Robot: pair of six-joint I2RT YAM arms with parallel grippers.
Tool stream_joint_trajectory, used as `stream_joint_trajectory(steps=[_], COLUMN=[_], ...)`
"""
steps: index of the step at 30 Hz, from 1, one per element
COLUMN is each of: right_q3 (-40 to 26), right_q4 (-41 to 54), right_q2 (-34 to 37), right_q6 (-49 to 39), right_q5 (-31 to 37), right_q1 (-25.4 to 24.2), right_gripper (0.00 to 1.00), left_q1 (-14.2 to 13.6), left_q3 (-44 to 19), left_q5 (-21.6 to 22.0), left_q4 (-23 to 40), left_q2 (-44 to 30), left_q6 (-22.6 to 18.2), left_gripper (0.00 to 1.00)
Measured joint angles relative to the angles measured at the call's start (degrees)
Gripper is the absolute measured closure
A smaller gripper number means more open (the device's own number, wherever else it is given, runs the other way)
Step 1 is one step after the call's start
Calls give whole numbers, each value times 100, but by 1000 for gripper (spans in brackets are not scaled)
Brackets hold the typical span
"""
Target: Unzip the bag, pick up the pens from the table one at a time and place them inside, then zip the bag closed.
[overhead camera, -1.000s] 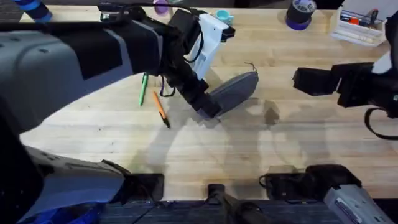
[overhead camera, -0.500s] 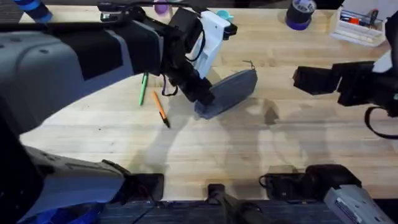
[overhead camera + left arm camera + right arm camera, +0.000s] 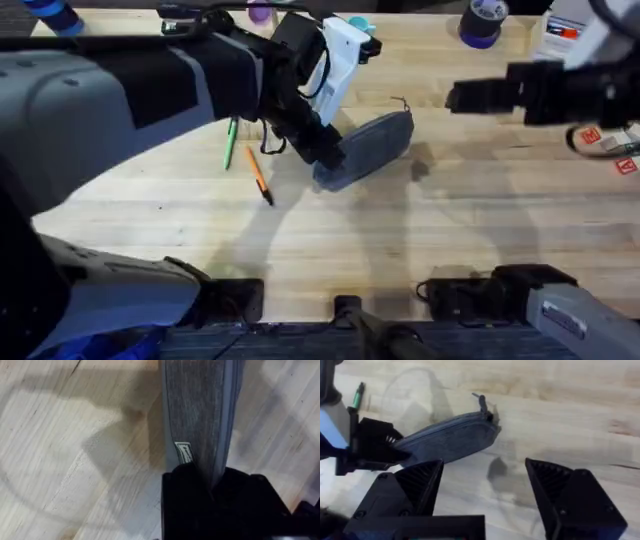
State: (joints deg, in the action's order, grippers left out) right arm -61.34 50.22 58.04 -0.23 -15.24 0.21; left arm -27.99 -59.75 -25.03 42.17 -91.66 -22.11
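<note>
Seen from overhead: grey bag lying slantwise mid-table, its lower-left end pinched in the left claw, dark pull cord trailing off the far upper-right end. Closer, in the left wrist view: bag running straight away from the claw, black fingers clamped on the fabric end, a small sewn label just beside them, zipper seam along one edge. From the right wrist view: the whole bag side-on, cord sticking up from its far tip, the left claw gripping the opposite end.

Right claw hovering well right of the bag, apart from it, nothing between its fingers; spread wide in its own view, bare table in the gap.

Left of the bag, on the table: orange pen and green pen, near each other, partly overhung by the left arm. Along the far edge: purple tape roll and a clear tray at the right corner. Nothing lying between right claw and bag.
</note>
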Motion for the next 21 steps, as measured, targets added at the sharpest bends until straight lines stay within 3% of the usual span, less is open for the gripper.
stream_joint_trajectory(steps=[5, 10, 21], right_q3=[-882, -1247, -1255], right_q4=[499, 424, 95], right_q2=[1151, 1943, 2323], right_q6=[7, 76, 155], right_q5=[-147, -321, -475], right_q1=[0, 0, 0], right_gripper=[6, 6, 6], left_q1=[0, 0, 0], left_q3=[0, 0, 0], left_q5=[-1, -3, -3], left_q4=[2, 0, 0], left_q2=[0, 0, 0], left_q6=[0, 0, 0], left_gripper=[959, 960, 960])
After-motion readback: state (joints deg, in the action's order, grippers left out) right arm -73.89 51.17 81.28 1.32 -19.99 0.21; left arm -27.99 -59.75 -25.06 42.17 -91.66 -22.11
